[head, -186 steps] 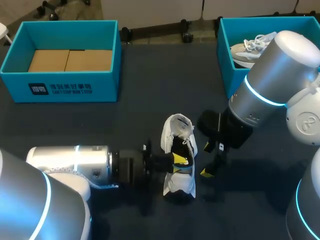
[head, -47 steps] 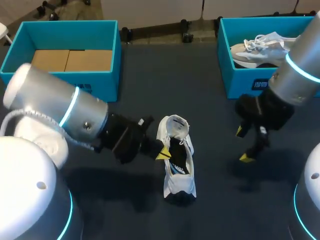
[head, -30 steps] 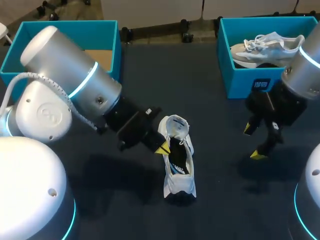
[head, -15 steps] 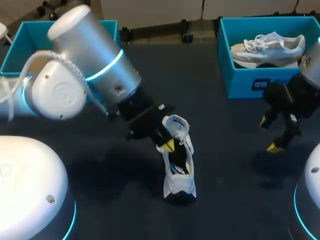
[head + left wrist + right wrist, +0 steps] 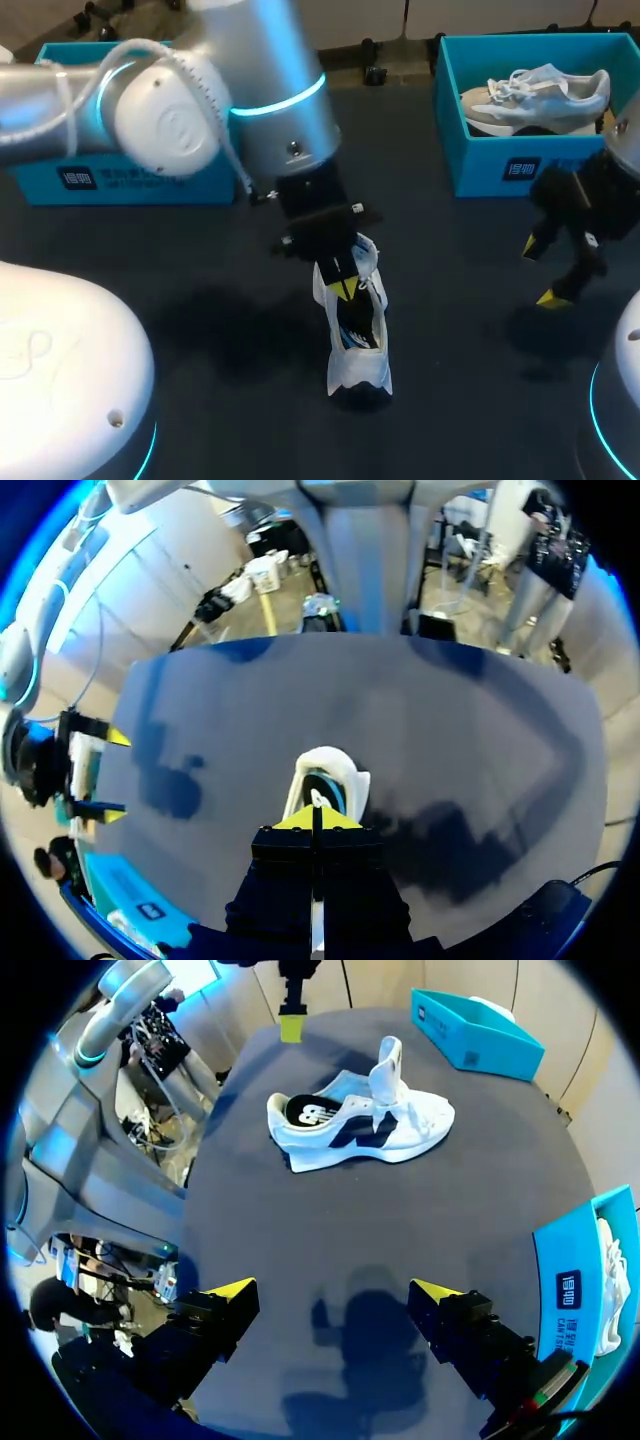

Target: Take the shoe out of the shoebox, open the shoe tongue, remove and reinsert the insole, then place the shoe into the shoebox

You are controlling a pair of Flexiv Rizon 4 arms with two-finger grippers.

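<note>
The left arm (image 5: 270, 90) swings round over the shoe (image 5: 358, 366) — left gripper (image 5: 344, 289) pinched closed just above it; right gripper (image 5: 541, 271) splayed, well apart

White shoe (image 5: 352, 345) upright on table (image 5: 450, 350), tongue (image 5: 388, 1060) raised, black insole (image 5: 305, 1110) inside

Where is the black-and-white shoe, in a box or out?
Out. The shoe stands on its sole on the dark table, no box walls around it.

On the dark table (image 5: 430, 260), a teal box (image 5: 500, 170) at far right holds a grey sneaker (image 5: 540, 90).
</note>
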